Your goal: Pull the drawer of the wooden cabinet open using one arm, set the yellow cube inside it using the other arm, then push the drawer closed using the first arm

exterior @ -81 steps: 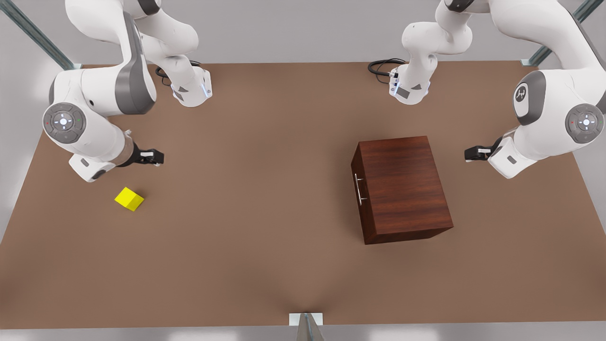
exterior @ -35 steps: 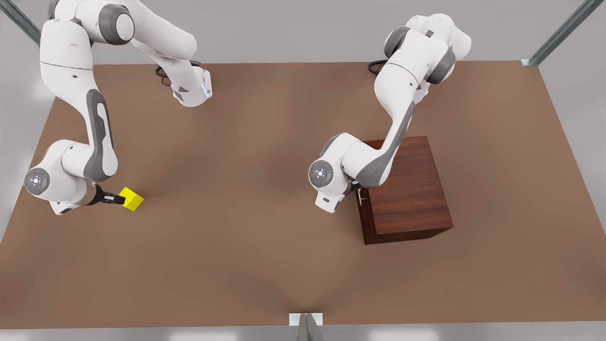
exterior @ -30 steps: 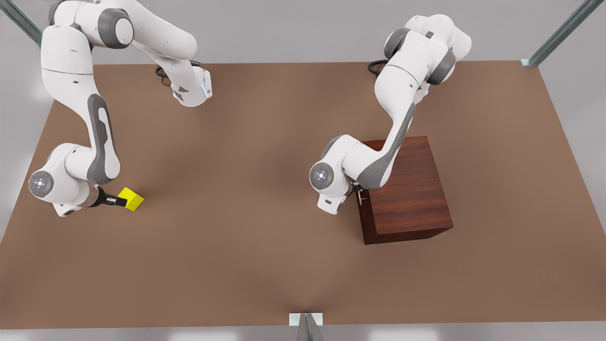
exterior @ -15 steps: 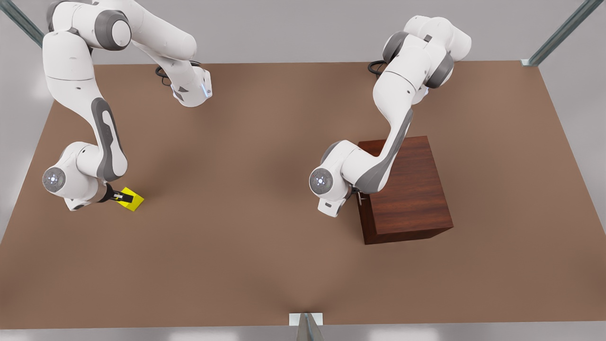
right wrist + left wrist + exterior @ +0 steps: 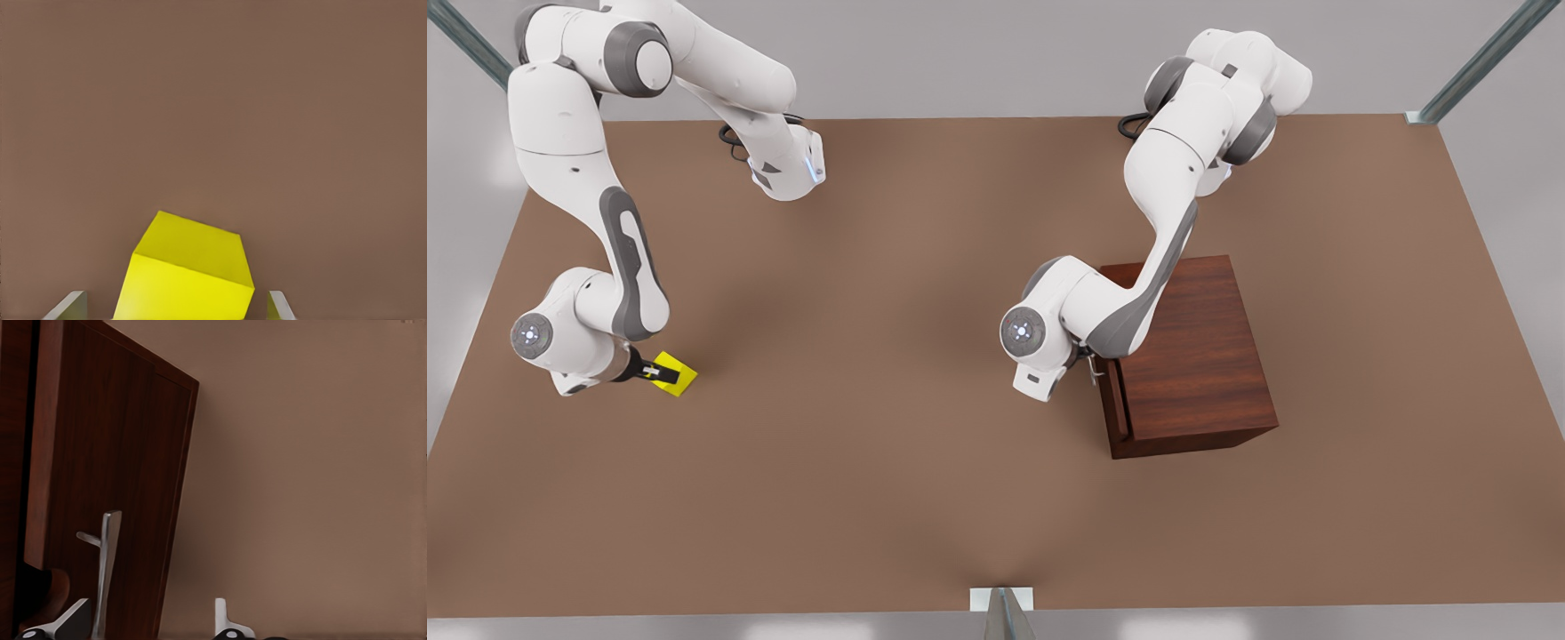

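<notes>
The wooden cabinet (image 5: pixel 1192 356) stands on the table at the front view's right. Its drawer (image 5: pixel 1113 404) sticks out a little toward the front view's left, with a dark gap behind the drawer front (image 5: pixel 127 487). My left gripper (image 5: pixel 1092 366) is at the silver handle (image 5: pixel 105 573). It is open, one finger (image 5: pixel 73 620) between bar and drawer front, the other finger (image 5: pixel 223 620) well clear. The yellow cube (image 5: pixel 676 378) lies on the table at the front view's left. My right gripper (image 5: pixel 654 373) is open around the cube (image 5: pixel 187 273), its fingers apart from the cube's sides.
The brown table (image 5: pixel 907 356) stretches bare between the cube and the cabinet. Both arm bases (image 5: pixel 787 169) (image 5: pixel 1196 169) stand at the table's far edge with black cables beside them. A small metal bracket (image 5: pixel 1001 600) sits at the near edge.
The drawer has slid out slightly toward the front view's left as my left wrist drew back. My right gripper has moved forward so that its fingers now straddle the cube.
</notes>
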Tool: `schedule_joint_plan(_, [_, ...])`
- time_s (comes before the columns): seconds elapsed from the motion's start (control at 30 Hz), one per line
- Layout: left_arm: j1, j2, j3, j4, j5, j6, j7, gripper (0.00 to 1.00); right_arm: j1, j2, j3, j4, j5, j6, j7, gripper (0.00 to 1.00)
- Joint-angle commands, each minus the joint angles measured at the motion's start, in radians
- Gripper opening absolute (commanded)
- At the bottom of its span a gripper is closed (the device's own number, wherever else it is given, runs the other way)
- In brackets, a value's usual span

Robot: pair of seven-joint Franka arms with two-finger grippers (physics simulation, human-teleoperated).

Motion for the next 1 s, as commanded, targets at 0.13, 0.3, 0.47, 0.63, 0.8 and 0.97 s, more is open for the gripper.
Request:
schedule_joint_plan(0.13, [-0.005, 0.002, -0.007, 0.016, -0.019, 0.038, -0.014, 0.91, -0.003, 0.022, 0.0, 0.004, 0.014, 0.021, 0.002, 1.0])
schedule_joint_plan(0.3, [-0.003, -0.003, 0.0, 0.017, 0.019, -0.035, -0.008, 0.91, -0.004, 0.028, -0.001, 0.001, 0.014, 0.024, 0.0, 1.0])
schedule_joint_plan(0.47, [0.0, -0.003, 0.014, 0.036, 0.019, -0.031, -0.013, 0.91, -0.004, 0.036, -0.001, -0.007, 0.014, 0.024, 0.002, 1.0])
schedule_joint_plan(0.63, [0.0, 0.017, 0.013, 0.034, 0.008, 0.001, -0.01, 0.91, -0.003, 0.051, 0.0, -0.015, 0.016, 0.032, 0.008, 1.0])
schedule_joint_plan(0.8, [-0.002, 0.028, 0.008, 0.034, -0.007, 0.014, -0.01, 0.91, -0.004, 0.088, 0.0, -0.004, 0.014, 0.065, 0.008, 1.0])
schedule_joint_plan(0.97, [-0.005, 0.03, 0.002, 0.036, -0.022, 0.035, -0.014, 0.91, -0.004, 0.094, 0.0, -0.007, 0.014, 0.078, 0.008, 0.87])
